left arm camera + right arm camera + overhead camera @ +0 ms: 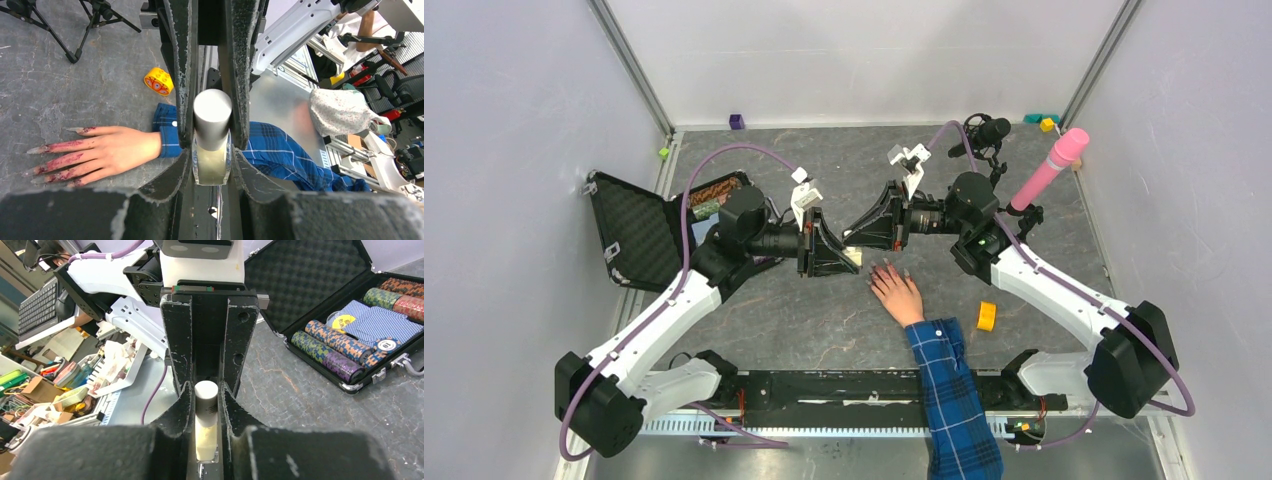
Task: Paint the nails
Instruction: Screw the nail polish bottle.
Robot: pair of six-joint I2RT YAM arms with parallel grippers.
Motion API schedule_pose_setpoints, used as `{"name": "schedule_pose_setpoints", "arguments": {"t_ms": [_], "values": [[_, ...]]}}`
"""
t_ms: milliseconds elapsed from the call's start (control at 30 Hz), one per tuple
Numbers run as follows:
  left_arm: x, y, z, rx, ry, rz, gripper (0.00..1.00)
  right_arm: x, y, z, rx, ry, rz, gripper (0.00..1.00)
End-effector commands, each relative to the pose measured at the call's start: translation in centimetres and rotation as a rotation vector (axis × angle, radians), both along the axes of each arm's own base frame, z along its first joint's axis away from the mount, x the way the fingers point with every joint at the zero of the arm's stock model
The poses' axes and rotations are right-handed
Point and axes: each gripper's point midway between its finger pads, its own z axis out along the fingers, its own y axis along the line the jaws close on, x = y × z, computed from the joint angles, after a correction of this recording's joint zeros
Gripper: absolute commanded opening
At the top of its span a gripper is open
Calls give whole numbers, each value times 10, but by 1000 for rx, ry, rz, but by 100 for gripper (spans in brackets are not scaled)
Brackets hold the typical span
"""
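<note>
Your left gripper [211, 172] and right gripper [206, 422] both pinch the tilted bottle [212, 115] between them, and the nails [40, 148] lie on the table [804, 320] just beside it at 4 o'clock in the top view, the hand [896, 292] pointing to 11 o'clock, on the right gripper's side

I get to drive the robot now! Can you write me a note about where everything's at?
Left gripper: shut on the bottle.
Right gripper: closed around its cap.
Hand: flat on the table near the grippers, nails long, fingers smeared red.
Done: bottle held between both grippers.
Left: get the cap off, paint the nails.
</note>
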Motion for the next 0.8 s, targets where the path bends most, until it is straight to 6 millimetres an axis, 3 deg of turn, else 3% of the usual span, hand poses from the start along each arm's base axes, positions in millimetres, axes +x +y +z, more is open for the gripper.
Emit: {"name": "schedule_pose_setpoints", "arguments": {"t_ms": [0, 33, 267, 767], "values": [[1, 1, 26, -55, -108, 22, 2, -5, 2, 15, 21, -36, 33, 5], [3, 1, 26, -55, -114, 37, 2, -5, 2, 13, 19, -35, 33, 0], [16, 5, 28, -50, -146, 143, 2, 4, 2, -4, -53, -23, -27, 0], [64, 26, 18, -11, -126, 489, 2, 55, 1, -71, -357, 55, -419, 0]]}}
